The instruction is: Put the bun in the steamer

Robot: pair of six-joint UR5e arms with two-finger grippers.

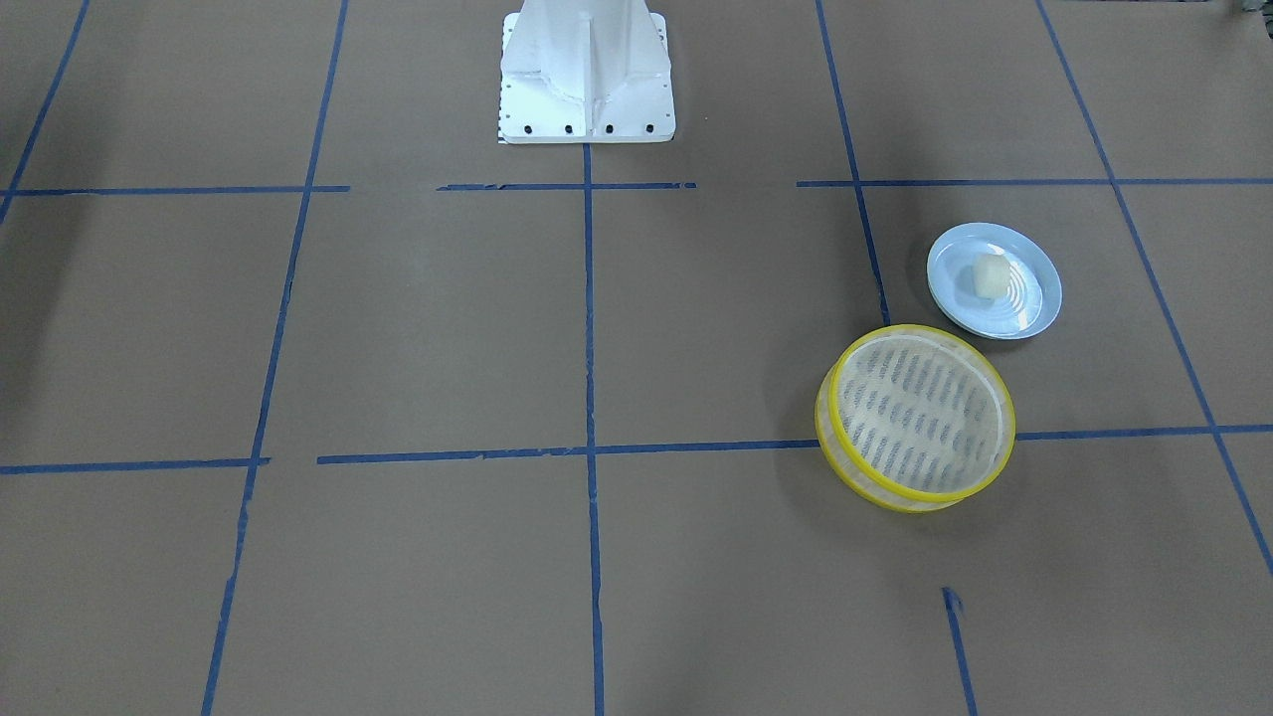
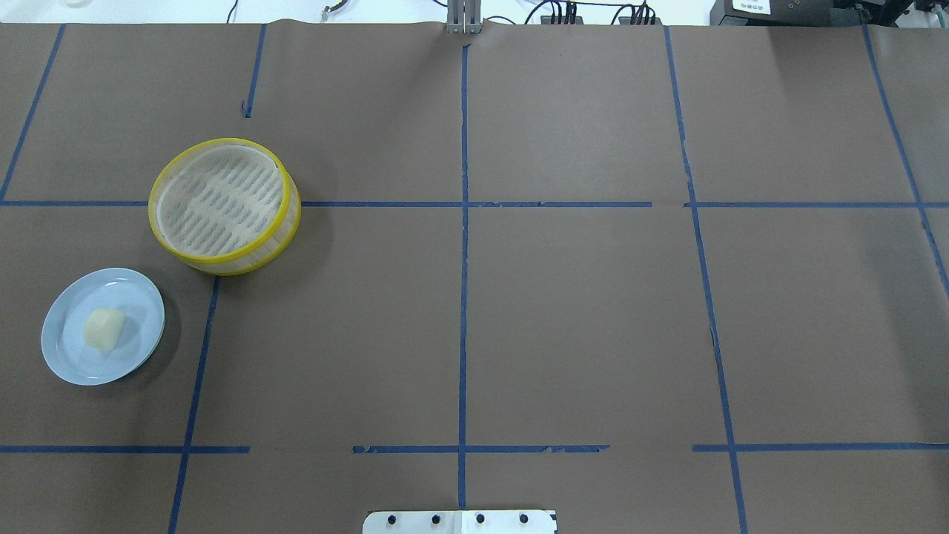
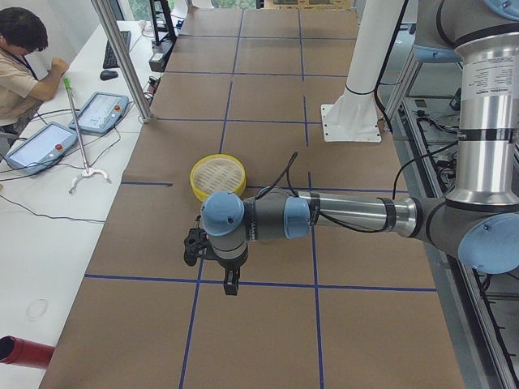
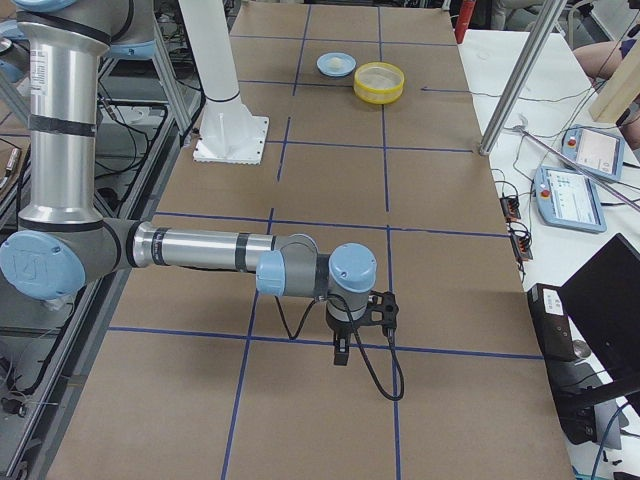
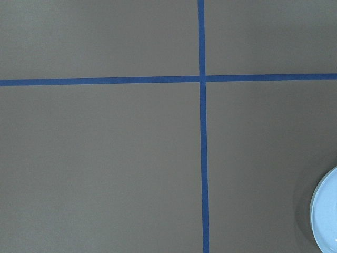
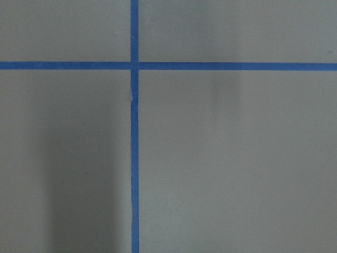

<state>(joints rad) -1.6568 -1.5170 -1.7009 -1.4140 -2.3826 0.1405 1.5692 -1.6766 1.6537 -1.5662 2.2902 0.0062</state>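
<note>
The bun (image 1: 992, 274) is a small cream-white lump lying on a pale blue plate (image 1: 1024, 298). The overhead view shows both at the table's left side, bun (image 2: 104, 328) on plate (image 2: 137, 300). The steamer (image 1: 920, 416), with yellow rims and a slotted floor, stands empty just beyond the plate (image 2: 222, 204). My left gripper (image 3: 231, 284) shows only in the exterior left view, hanging above the table on the near side of the steamer (image 3: 217, 174); I cannot tell if it is open. My right gripper (image 4: 341, 352) shows only in the exterior right view, far from the steamer (image 4: 379, 80); I cannot tell its state either.
The white robot base (image 1: 587, 80) stands at the table's robot-side edge. Blue tape lines grid the brown table. The left wrist view catches the plate's rim (image 5: 326, 216) at its lower right. A metal post (image 3: 122, 57), tablets (image 3: 97, 109) and a seated person (image 3: 20, 57) are at the operators' side.
</note>
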